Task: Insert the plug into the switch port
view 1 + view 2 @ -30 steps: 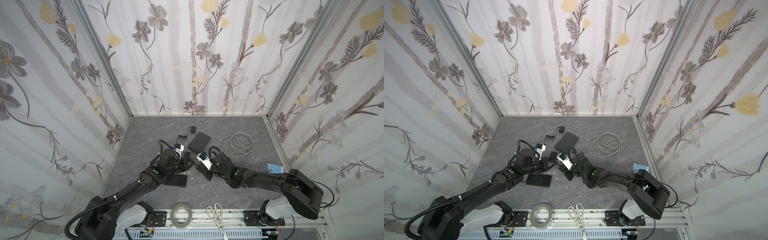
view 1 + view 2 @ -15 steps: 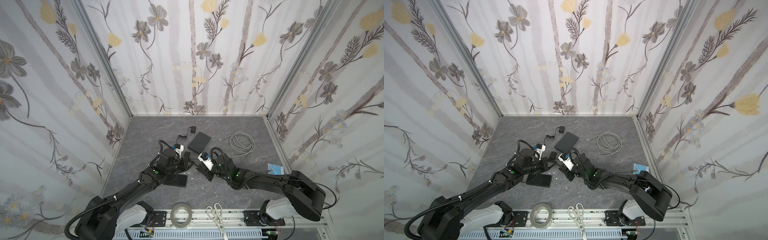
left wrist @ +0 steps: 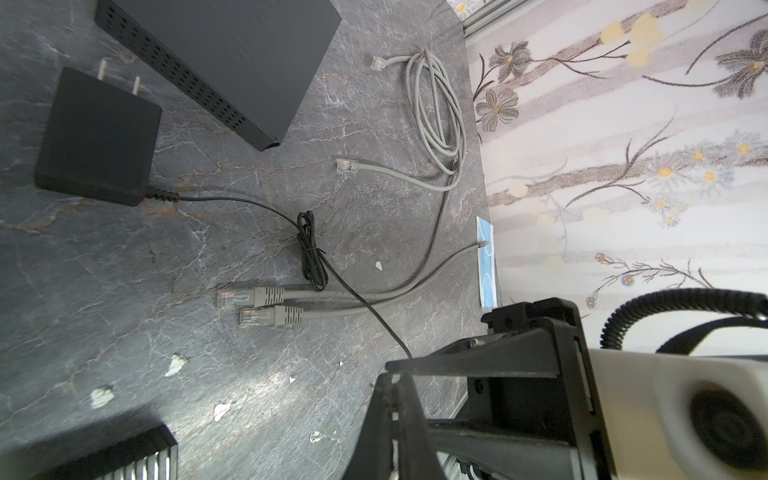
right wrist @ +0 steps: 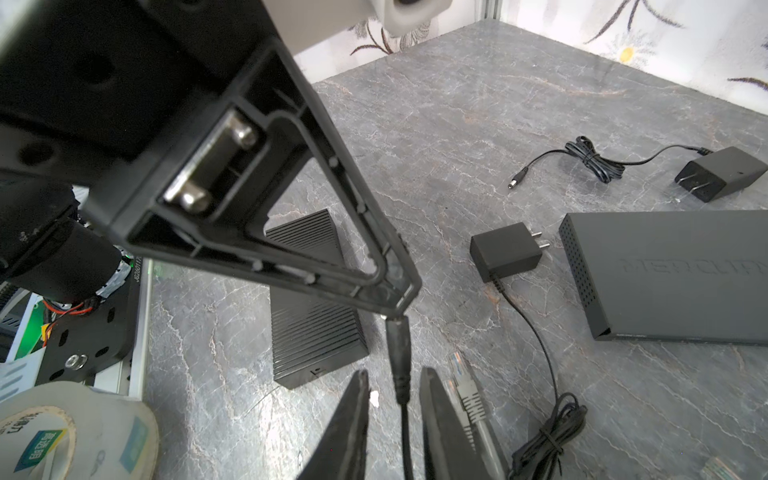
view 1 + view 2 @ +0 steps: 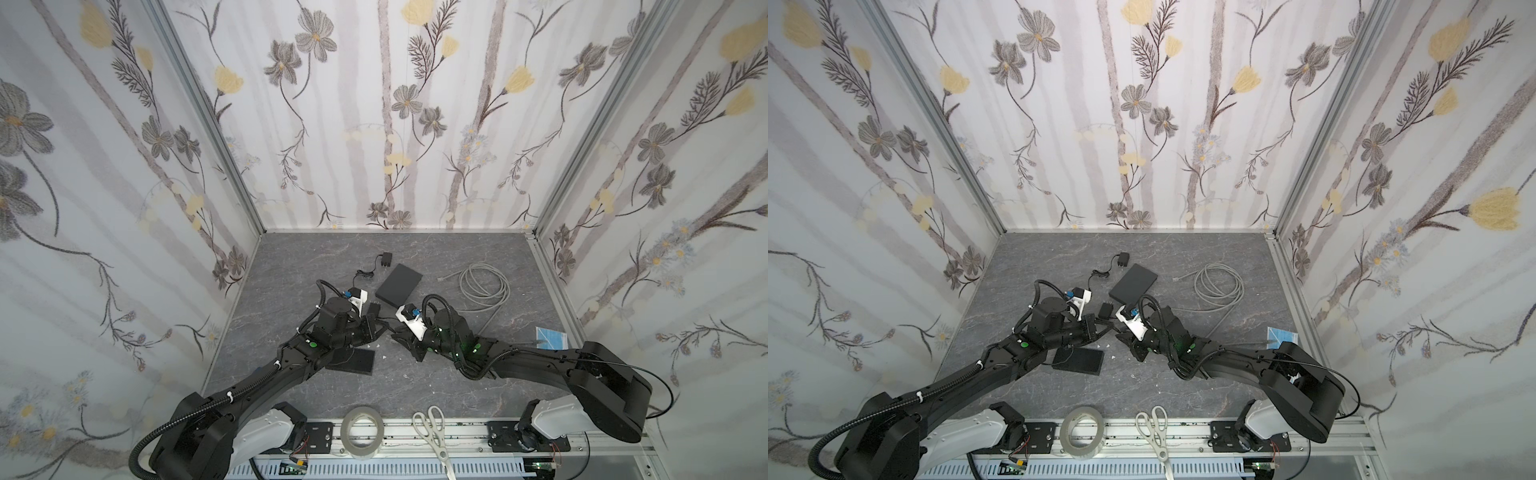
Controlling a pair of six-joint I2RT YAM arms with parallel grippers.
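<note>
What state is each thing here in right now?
left gripper: shut on barrel plug
barrel plug: held, not inserted
right gripper: open, flanking barrel plug
network switch: lying flat, untouched
power adapter: lying unplugged, prongs bare
Ethernet cable: coiled, loose
scissors: closed

Robot test booth in a lab. Three flat panels of flowered wallpaper point(image 5: 386, 124) stand between bare metal posts point(image 5: 208, 124), boxing in a small grey stone-look tabletop point(image 5: 436, 386). Two black robot arms point(image 5: 266, 376) are bolted to a metal rail point(image 5: 399, 436) along the front edge. A tape roll point(image 5: 362, 452), scissors point(image 5: 435, 434) and exposed wiring point(image 5: 301, 451) sit there.
</note>
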